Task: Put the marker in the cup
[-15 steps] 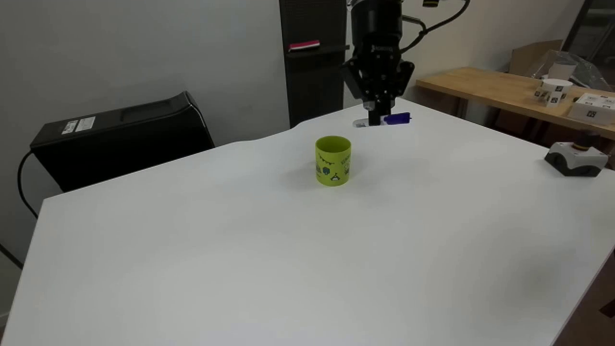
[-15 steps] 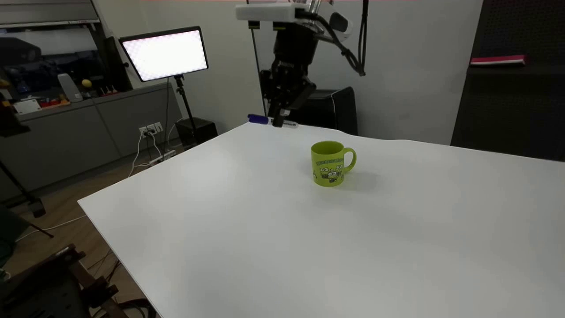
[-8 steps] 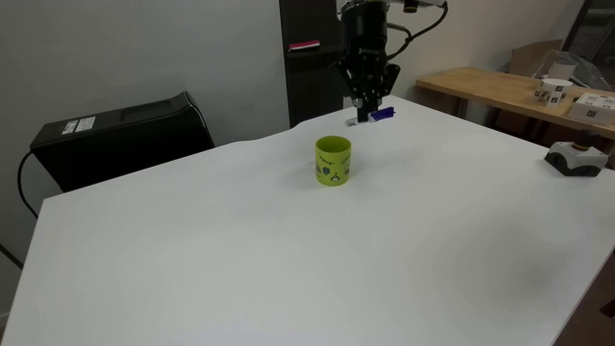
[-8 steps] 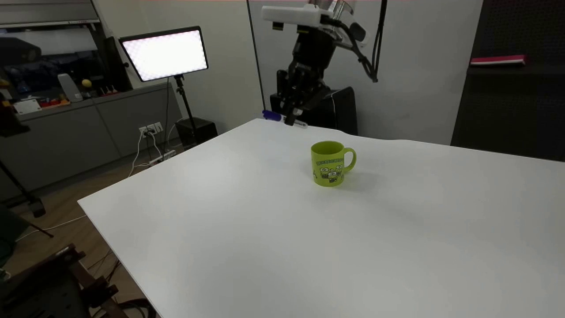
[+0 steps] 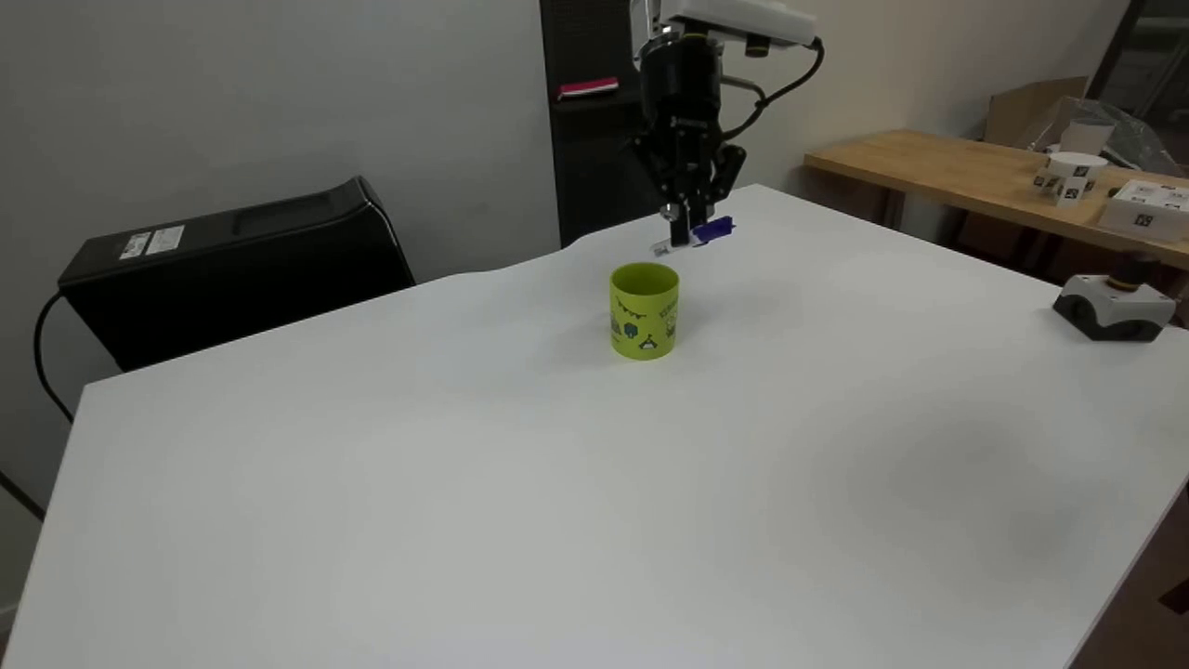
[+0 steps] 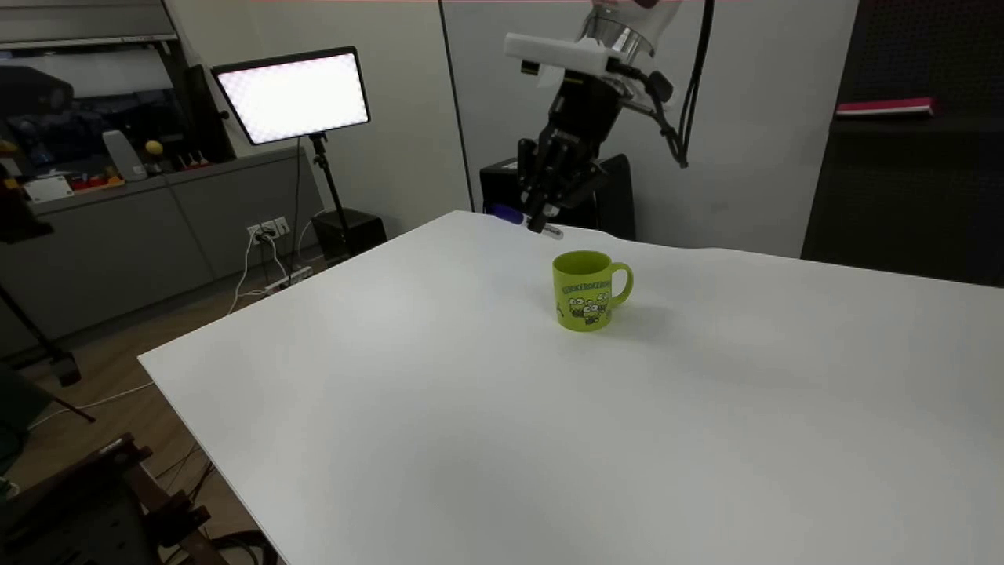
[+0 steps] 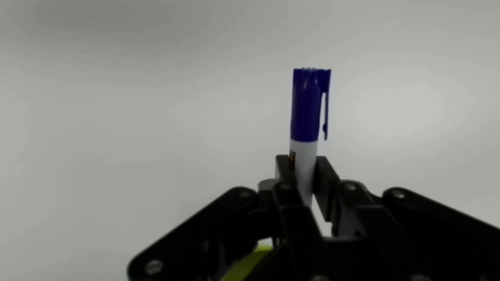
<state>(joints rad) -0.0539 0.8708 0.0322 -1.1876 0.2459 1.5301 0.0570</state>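
Yellow-green cup point(image 5: 644, 314), one, upright on one white table point(image 5: 446, 483); one tool point(image 7: 304, 173), closed on one blue-capped marker point(image 7: 304, 125).

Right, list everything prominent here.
marker: one, white with blue cap, in gripper
cup: one, yellow-green, on table
table: one, white, under cup
button box: one, grey-black, table's edge
wooden table: one, brown, background
small items: several, pale, on wooden table
light panel: one, white, on stand
cabinet: one, grey, background
labelled unit: one, black, beyond table
thin item: one, red-white, against dark panel
arm: one, white, above gripper
gripper: one, black, above table
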